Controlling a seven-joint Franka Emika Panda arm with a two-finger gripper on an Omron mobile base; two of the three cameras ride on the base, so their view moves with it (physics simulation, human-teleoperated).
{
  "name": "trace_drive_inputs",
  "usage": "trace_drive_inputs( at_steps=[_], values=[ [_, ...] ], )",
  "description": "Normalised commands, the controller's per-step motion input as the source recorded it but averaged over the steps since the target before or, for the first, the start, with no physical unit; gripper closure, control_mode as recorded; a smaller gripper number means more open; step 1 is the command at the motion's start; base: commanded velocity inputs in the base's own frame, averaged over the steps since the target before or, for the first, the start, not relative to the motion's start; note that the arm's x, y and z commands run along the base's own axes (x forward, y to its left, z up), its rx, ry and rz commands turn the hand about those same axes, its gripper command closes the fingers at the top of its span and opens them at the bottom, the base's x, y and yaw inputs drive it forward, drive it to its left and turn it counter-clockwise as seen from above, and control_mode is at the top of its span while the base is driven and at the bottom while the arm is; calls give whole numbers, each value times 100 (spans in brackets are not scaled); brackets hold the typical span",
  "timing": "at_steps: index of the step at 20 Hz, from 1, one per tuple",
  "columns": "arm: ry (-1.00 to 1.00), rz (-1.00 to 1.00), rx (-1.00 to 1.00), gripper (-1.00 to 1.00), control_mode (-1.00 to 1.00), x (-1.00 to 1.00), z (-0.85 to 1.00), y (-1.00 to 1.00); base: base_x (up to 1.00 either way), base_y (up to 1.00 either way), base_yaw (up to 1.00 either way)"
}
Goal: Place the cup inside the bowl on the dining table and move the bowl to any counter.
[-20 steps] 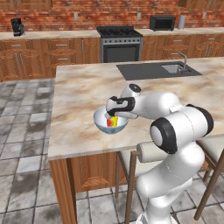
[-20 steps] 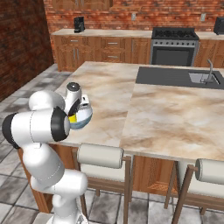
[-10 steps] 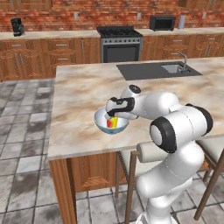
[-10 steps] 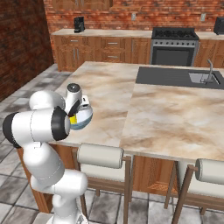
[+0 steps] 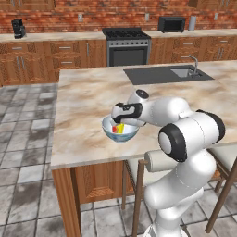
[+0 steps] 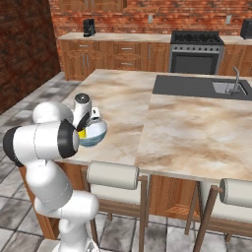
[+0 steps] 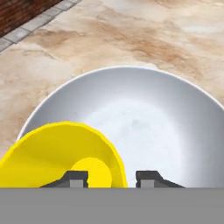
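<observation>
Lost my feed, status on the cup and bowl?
Hand over the bowl, fingers apart. Yellow cup inside the bowl, on the dining table. Nothing in the way.

It was a home kitchen: a red brick wall (image 5: pixel 55 18) backed wooden cabinets (image 5: pixel 51 60), a black stove (image 5: pixel 127 46), a microwave (image 5: pixel 171 24), a coffee maker (image 5: pixel 18 28) and an island sink (image 5: pixel 183 71).

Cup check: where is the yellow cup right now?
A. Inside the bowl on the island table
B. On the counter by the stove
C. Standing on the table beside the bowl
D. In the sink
A. The cup lies inside the bowl, yellow showing above the rim from both base views, with the gripper just over it.
</observation>
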Motion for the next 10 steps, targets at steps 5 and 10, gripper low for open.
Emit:
trace_drive_inputs(
  at_steps=[5, 10],
  values=[
    [6, 0, 0, -100, -100, 1, 30, 0, 0, 0, 0],
    [6, 0, -1, -100, -100, 3, 60, 0, 0, 0, 0]
  ],
)
